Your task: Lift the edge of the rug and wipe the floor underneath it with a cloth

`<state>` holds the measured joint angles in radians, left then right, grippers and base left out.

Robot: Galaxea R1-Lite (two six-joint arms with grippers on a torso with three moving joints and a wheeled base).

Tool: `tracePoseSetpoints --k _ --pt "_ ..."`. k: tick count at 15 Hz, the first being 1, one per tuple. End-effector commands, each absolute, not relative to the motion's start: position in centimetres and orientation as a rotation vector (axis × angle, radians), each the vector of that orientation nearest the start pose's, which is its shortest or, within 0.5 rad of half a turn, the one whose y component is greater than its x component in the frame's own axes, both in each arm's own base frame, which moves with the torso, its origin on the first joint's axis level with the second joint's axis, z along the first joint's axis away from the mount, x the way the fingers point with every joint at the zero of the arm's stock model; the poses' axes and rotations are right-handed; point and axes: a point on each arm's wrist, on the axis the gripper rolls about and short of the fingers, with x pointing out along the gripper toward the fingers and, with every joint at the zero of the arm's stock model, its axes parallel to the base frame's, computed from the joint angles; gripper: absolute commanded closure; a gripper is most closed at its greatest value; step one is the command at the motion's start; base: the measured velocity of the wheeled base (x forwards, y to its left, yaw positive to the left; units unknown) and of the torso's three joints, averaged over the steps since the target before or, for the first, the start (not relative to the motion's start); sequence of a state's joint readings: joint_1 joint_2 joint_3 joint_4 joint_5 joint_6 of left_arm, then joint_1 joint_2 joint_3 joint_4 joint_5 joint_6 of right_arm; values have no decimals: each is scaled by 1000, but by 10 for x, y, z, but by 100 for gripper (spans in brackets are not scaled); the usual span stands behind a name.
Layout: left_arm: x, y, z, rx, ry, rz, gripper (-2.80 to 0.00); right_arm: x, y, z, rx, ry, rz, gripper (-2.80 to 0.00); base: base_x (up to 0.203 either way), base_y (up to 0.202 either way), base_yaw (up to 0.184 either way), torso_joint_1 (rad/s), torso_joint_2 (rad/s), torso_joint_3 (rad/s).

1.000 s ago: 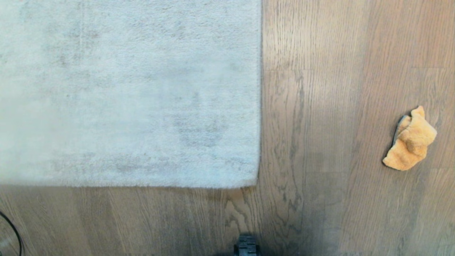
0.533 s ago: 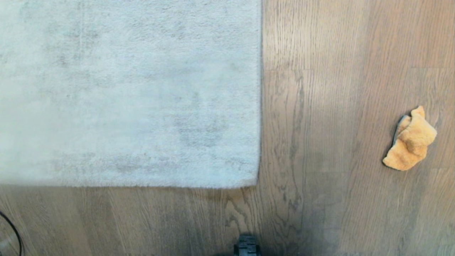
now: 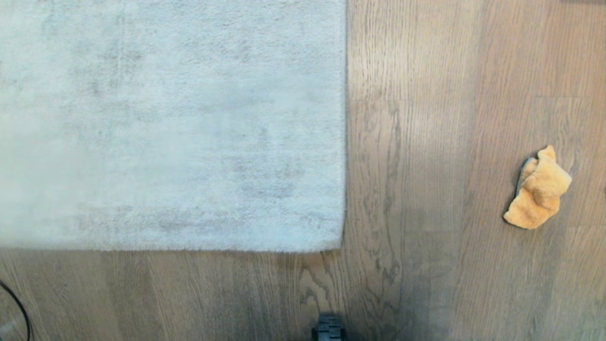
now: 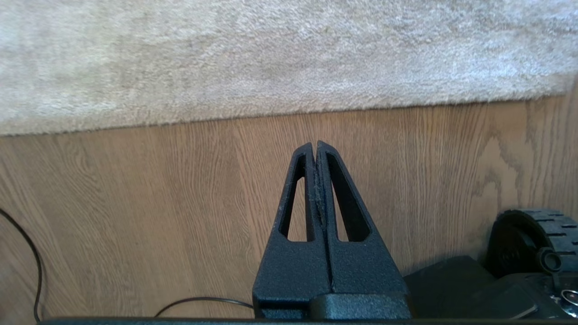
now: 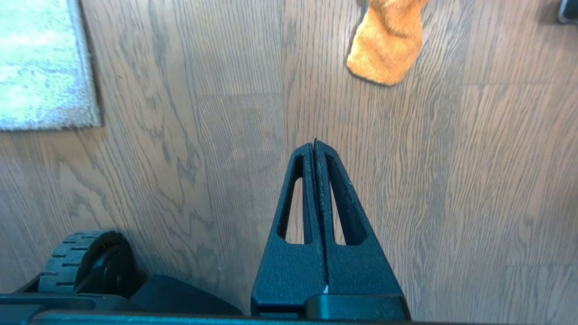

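grey-brown wood-grain planks make up the floor [image 3: 426, 142] in front of you, and the pale grey rug [image 3: 165, 123] lies flat across the left and upper part of the head view. you can see its corner low and near the middle, with the rug edge [image 3: 345, 142] running straight up from there and a second border running leftward along the near side. nothing of the rug is raised; the pile sits down on the planks along both borders. the cloth [image 3: 537, 189], orange-tan and crumpled, rests on bare floor far to the right, well apart from the rug, with a sliver of grey showing along its left side. neither arm reaches into the head view. your left tool [image 4: 316, 146] hangs above open floor just short of the rug's near border, its two black fingers pressed together with nothing between them. your right tool [image 5: 315, 144] is likewise closed tight and empty, over bare planks, with the cloth ahead of its tip and apart from it, and the rug corner off to one side. a black wheel [image 5: 86, 262] of the base shows beside each tool, and a thin dark cable [image 4: 31, 253] lies on the floor near the left one.
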<state>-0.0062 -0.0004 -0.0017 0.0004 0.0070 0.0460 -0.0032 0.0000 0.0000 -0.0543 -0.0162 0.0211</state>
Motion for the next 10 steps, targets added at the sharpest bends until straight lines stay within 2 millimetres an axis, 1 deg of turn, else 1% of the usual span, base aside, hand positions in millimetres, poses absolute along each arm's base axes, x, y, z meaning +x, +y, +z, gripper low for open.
tracePoseSetpoints --k 1,10 --pt "-23 0 76 46 -1 2 0 -23 0 81 22 -54 -19 0 0 0 0 8 7 185" --pt "-23 0 76 44 0 2 0 -23 0 81 22 -54 -19 0 0 0 0 4 2 203"
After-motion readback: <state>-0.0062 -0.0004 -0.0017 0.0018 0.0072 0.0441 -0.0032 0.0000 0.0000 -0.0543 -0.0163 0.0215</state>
